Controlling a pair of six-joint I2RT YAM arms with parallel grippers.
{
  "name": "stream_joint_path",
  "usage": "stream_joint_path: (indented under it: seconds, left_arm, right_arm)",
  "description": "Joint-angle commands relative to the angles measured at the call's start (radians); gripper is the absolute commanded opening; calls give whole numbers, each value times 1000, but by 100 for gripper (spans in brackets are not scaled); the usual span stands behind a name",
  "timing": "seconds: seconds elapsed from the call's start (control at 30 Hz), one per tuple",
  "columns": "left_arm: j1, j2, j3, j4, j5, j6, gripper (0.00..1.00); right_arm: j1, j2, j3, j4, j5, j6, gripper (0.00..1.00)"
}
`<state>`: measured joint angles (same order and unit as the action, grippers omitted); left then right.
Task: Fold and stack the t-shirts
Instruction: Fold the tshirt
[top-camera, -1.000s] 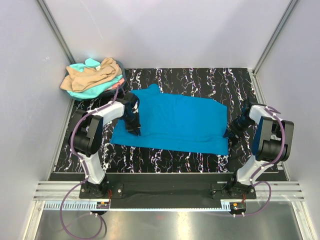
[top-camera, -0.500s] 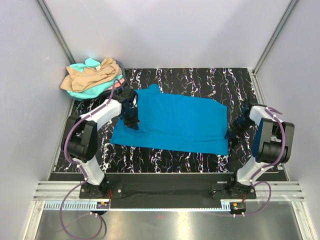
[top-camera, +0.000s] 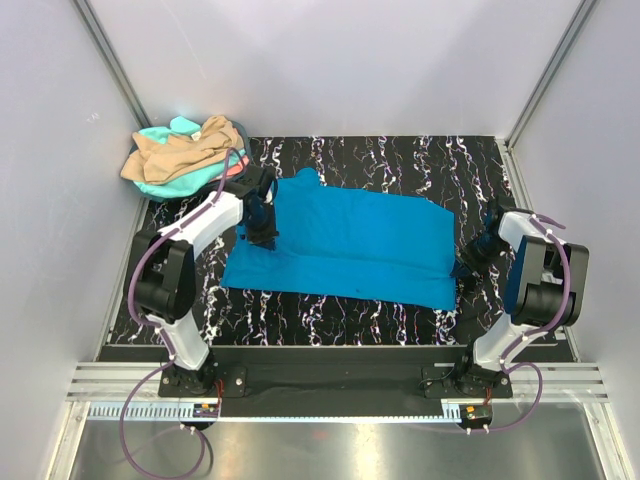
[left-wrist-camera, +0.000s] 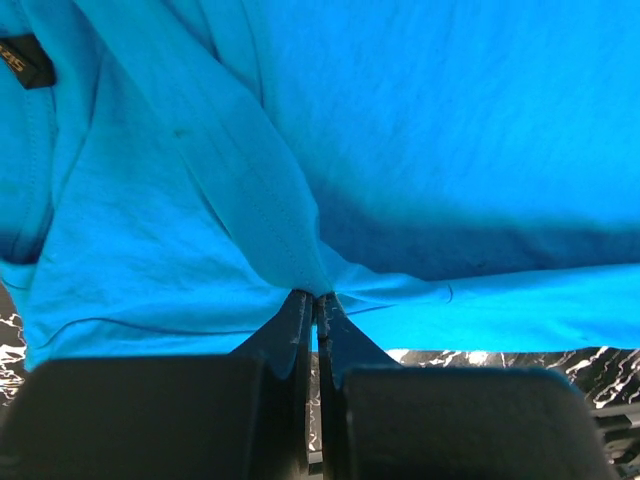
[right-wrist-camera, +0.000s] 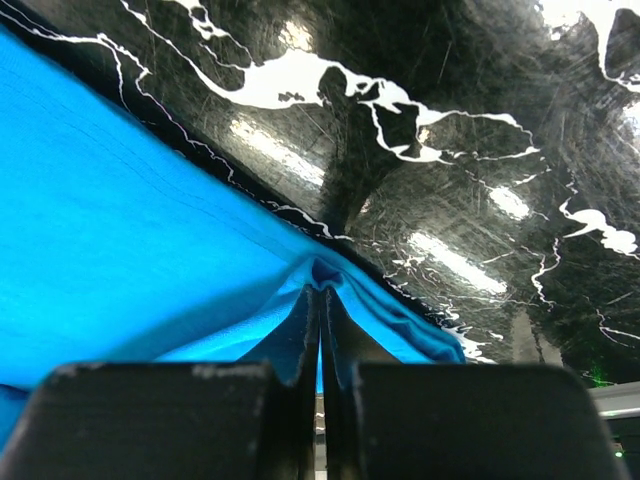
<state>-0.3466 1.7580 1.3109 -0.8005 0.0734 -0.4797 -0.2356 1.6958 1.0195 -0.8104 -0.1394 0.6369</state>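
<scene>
Coral-pink shirt (top-camera: 238, 166) mostly buried under pile (top-camera: 183, 150); label (left-wrist-camera: 22, 60) lettering cropped, unreadable.

A table top (top-camera: 400, 160) patterned like black marble with white veins is enclosed by pale grey walls (top-camera: 350, 60) at the back and on both sides. Two slanted metal posts (top-camera: 112, 60) are set in the far corners. A black plate (top-camera: 340, 358) is laid along the near edge, with silver rails (top-camera: 340, 382) just beside it. A white marked strip (top-camera: 330, 412) and a steel sheet (top-camera: 330, 450) are seen nearest the camera.
</scene>
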Motion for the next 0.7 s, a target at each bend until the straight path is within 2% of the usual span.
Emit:
stream_joint_path:
  seconds: [0.0,0.67]
  left_arm:
    - [1,21,42,-2,-43,7,0]
    - [1,70,34,15,-30,13,0]
  right_arm:
    - [2,8,13,19,27,-5,0]
    - [2,15,80,14,-3,-2,2]
